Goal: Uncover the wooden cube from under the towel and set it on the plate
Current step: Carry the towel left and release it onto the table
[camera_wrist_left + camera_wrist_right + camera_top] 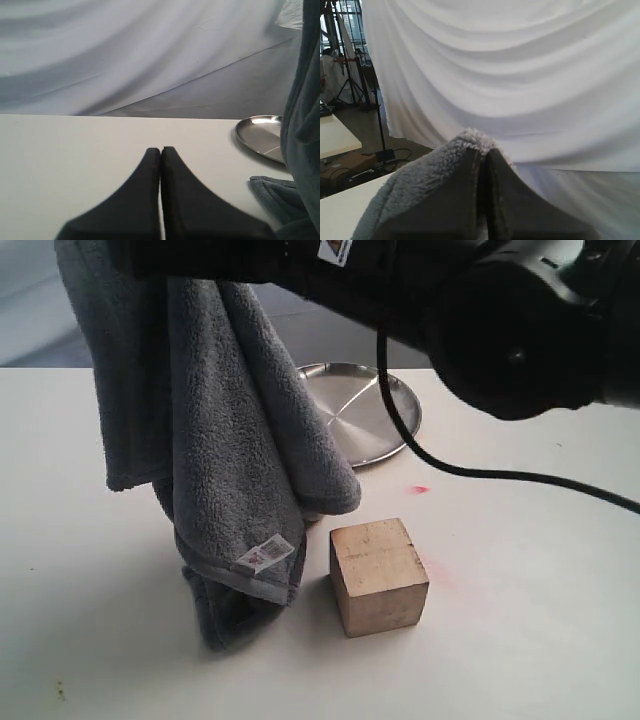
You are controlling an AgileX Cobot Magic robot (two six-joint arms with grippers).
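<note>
The wooden cube (pixel 378 575) stands bare on the white table, just right of the hanging towel (pixel 215 450). The blue-grey towel dangles from above, its lower end with the white tag (pixel 265 555) brushing the table. My right gripper (pixel 482 150) is shut on the towel (pixel 420 185), whose fleece bulges over its tips; in the exterior view its fingers are hidden at the top edge. The silver plate (pixel 375 430) lies behind the cube, partly hidden by the towel. My left gripper (pixel 161 149) is shut and holds nothing, low over the table; the plate (pixel 260 135) and towel (pixel 300 150) show beside it.
The right arm's dark body (pixel 520 330) and its black cable (pixel 480 472) hang over the plate and the table's right half. A small red mark (pixel 419 489) is on the table. White drapes form the backdrop (pixel 520 75).
</note>
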